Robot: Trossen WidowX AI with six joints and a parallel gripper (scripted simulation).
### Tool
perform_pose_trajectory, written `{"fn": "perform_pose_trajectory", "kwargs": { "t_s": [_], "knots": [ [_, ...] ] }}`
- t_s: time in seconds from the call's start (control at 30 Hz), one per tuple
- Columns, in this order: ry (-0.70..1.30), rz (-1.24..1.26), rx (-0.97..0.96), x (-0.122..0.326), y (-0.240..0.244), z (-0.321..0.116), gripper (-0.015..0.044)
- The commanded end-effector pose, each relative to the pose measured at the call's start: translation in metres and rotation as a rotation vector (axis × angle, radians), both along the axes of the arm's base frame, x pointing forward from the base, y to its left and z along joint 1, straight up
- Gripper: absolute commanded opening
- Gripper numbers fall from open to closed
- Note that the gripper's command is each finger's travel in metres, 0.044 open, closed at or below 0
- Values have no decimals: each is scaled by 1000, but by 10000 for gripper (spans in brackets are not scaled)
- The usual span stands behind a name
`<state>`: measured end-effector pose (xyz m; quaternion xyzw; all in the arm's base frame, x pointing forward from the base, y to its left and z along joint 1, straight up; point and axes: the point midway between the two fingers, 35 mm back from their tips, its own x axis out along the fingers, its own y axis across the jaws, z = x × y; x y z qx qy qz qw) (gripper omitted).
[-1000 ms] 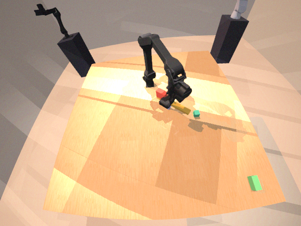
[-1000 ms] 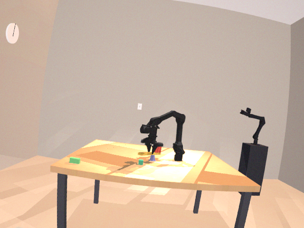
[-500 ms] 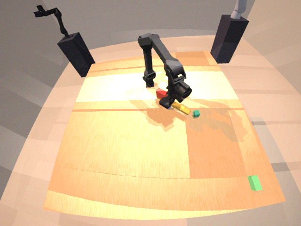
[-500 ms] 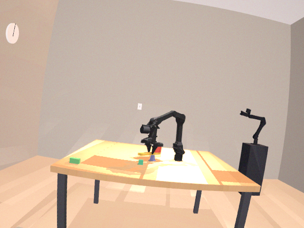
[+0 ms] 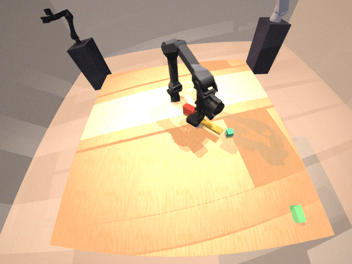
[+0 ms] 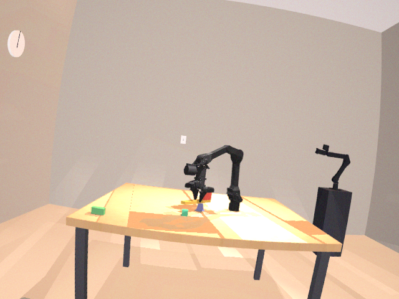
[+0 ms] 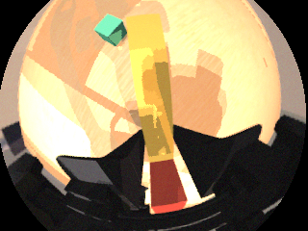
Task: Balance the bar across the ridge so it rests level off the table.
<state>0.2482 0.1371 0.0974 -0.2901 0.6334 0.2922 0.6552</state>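
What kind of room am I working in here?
Probably a robotics lab or test room: a wooden table, a second black arm on a dark pedestal, and a plain wall with a switch plate.

From above, the black robot arm's wrist [image 5: 202,99] hides the yellow bar's middle [image 7: 153,91] and the blue ridge beneath it; contact between bar and ridge is unreadable. Right of that wrist, a pale arm [image 5: 281,8] on a pedestal is cropped by the top edge.

Wooden table [image 5: 147,181] [image 6: 206,239] — teal cube [image 5: 229,132] [image 6: 184,212] [image 7: 111,30], green block [image 5: 297,213] [image 6: 98,210], blue ridge [image 6: 199,207] on it.
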Motion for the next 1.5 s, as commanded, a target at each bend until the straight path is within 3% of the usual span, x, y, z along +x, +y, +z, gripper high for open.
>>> {"fn": "perform_pose_trajectory", "kwargs": {
  "t_s": [0.0,1.33,1.47],
  "knots": [
    [4,-2,-3,0,0,0,0],
    [1,0,-1,0,0,0,0],
    [1,0,-1,0,0,0,105]
  ]
}}
